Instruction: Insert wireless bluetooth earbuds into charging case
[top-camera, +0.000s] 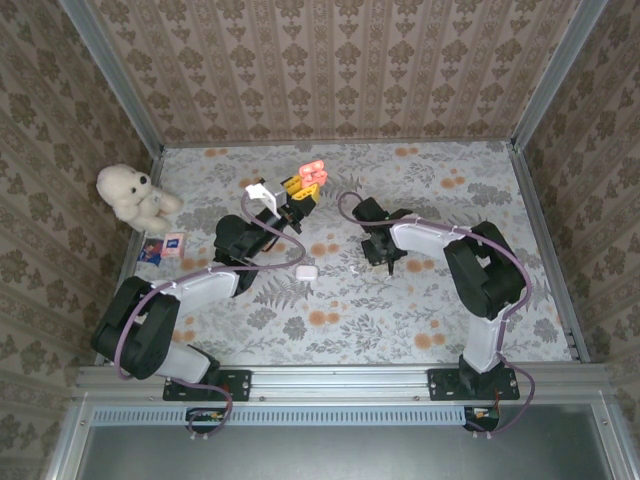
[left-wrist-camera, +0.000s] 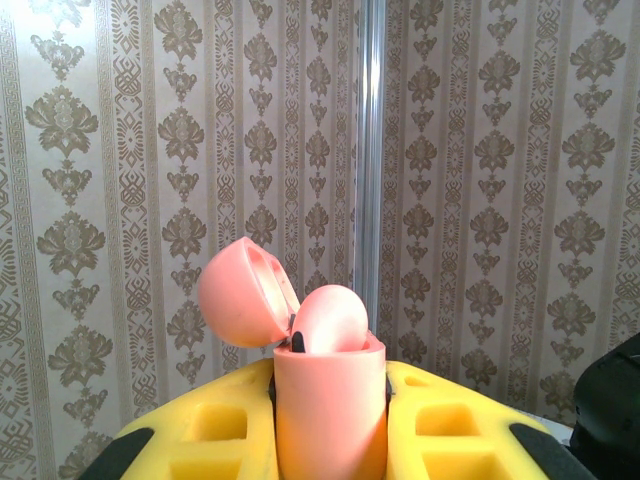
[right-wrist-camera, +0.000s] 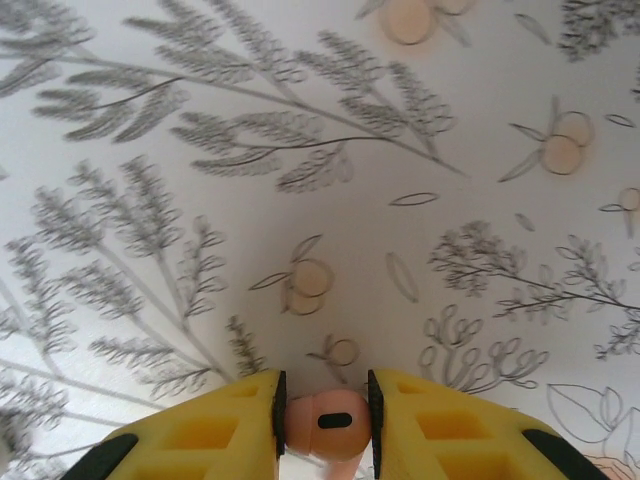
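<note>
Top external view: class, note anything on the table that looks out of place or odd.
A white plush bear sits at the table's left edge, beside small packets; neither belongs with earbud work. Nothing looks spilled or damaged.

Charging case (left-wrist-camera: 330, 400): smooth pink plastic, satin-matt. Earbud (right-wrist-camera: 325, 425): smooth orange-pink plastic with a faint sheen. Jaws: yellow moulded plastic, matt. Worktop (top-camera: 400, 310): floral-printed covering, smooth and matt. Soft toy (top-camera: 130, 195): white fluffy plush. Frame rail (top-camera: 340, 378): brushed metal. Walls (left-wrist-camera: 500, 200): patterned paper, matt.

Base of the pink case (left-wrist-camera: 330, 415), perhaps stem of the earbud (right-wrist-camera: 325, 428), beyond the bottom edges.
</note>
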